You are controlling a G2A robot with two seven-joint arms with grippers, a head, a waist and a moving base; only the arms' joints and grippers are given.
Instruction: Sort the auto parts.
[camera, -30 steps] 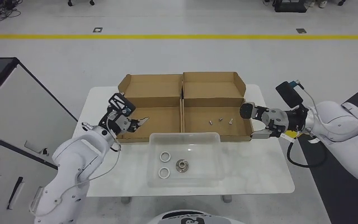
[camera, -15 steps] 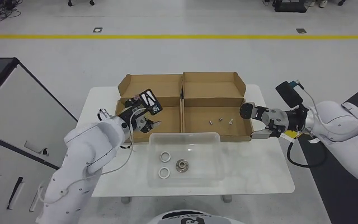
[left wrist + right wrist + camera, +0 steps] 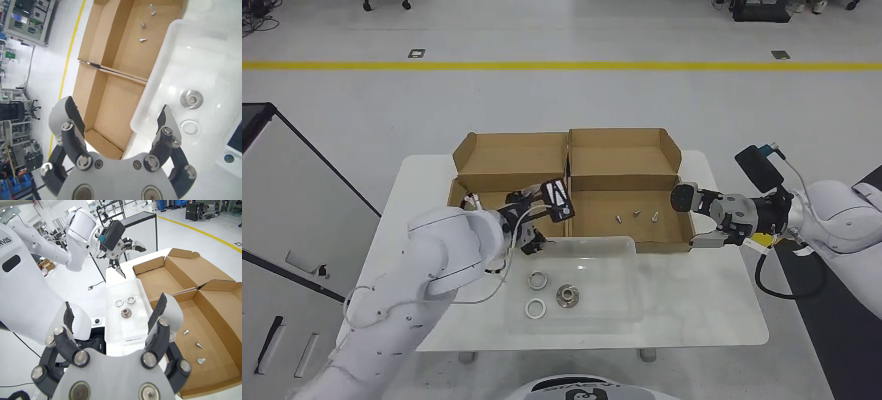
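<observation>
Over the far left corner of the clear plastic bin (image 3: 607,285), your left hand (image 3: 529,240) hangs with its fingers apart and nothing between them. At the right end of the bench (image 3: 712,300), your right hand (image 3: 692,218) sits just beside the right cardboard box (image 3: 622,228), likewise spread and empty.

Three screws (image 3: 636,213) lie on that box's floor, while the left cardboard box (image 3: 512,160) looks bare. Two metal rings (image 3: 538,279) and a flanged hub (image 3: 566,294) lie in the left part of the bin, the rings to the left of the hub, one nearer than the other.

You appear to be at the start of a pick from the bin. The farther ring lies closest to your left hand, so it is the likely target.

The next move calls for lowering past the bin wall without clipping the rim, then straddling the ring. It lies flat and low, so you will probably need the fingertips almost on the bin floor before closing across its outer edge.
</observation>
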